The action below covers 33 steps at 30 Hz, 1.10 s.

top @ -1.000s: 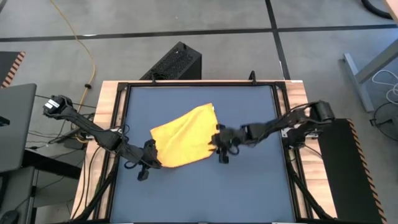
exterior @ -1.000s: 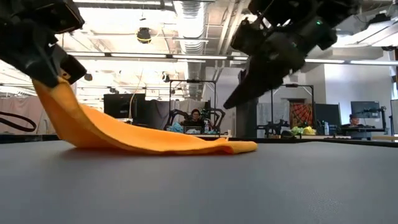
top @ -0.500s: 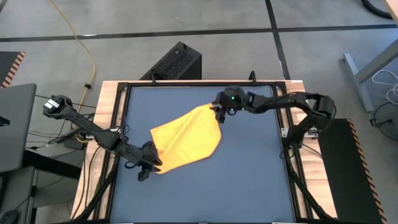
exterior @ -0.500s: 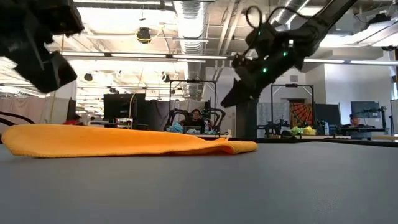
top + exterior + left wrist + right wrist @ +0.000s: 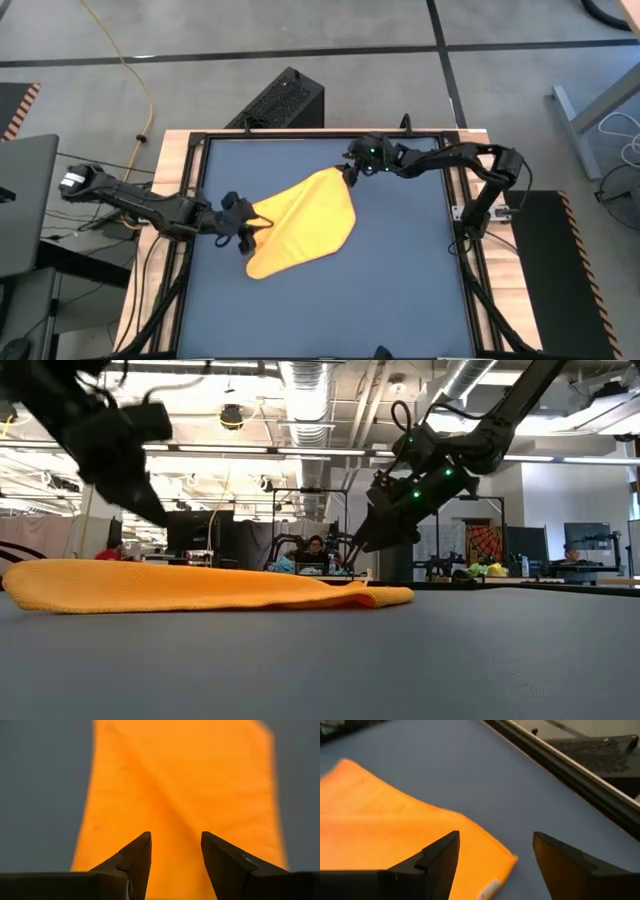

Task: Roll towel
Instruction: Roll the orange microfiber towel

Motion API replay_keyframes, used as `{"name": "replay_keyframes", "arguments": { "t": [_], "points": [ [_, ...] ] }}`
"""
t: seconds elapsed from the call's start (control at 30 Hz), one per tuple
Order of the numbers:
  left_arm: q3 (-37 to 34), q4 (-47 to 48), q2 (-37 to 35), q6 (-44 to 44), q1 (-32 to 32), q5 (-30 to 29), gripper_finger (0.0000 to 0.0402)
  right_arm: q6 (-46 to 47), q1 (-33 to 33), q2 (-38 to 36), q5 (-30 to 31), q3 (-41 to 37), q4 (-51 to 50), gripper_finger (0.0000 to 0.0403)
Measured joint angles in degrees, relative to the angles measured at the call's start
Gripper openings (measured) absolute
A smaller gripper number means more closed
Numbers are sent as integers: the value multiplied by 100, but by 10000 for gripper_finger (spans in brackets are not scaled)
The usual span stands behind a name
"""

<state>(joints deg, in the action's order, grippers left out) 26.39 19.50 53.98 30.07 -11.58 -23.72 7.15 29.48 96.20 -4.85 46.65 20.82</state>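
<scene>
The towel [image 5: 303,222] lies flat and unrolled on the dark table [image 5: 400,290], a little toward its far edge and left of its middle, loosely folded over itself so that it narrows toward one end. In the low view the towel [image 5: 200,588] is a long, low orange mound resting on the table surface, with nothing lifting it. The left gripper [image 5: 250,228] hovers at the towel's left end, just above the cloth; in the left wrist view its two dark fingers [image 5: 135,860] stand apart with the towel [image 5: 185,785] showing in the gap between them, and nothing is pinched. The right gripper [image 5: 350,172] is at the towel's far right corner, close to the table's far rim. In the right wrist view its fingers [image 5: 437,857] are spread wide over that corner of the towel [image 5: 395,840], where a small white tag [image 5: 489,887] shows at the cloth's edge, and the cloth lies free beneath them. In the low view both grippers hang above the towel, the right gripper [image 5: 365,540] over its thin end. A black box [image 5: 280,100] sits on the floor beyond the table's far edge.
</scene>
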Motion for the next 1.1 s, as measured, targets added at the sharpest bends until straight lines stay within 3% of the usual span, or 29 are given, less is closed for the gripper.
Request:
{"name": "replay_keyframes", "arguments": {
  "t": [0.33,0.57,0.83,1.1],
  "points": [
    [-693,-99,38,124,1038,406,162,236,-7,621,-3,303,193,282],
    [-891,-98,39,85,1267,-201,161,230,-10,816,-12,543,166,282],
    [-1044,-133,39,109,1614,61,152,342,-33,816,32,564,-91,282],
    [-1516,-688,25,217,1811,375,132,340,-187,816,700,560,-277,282]
  ]
}}
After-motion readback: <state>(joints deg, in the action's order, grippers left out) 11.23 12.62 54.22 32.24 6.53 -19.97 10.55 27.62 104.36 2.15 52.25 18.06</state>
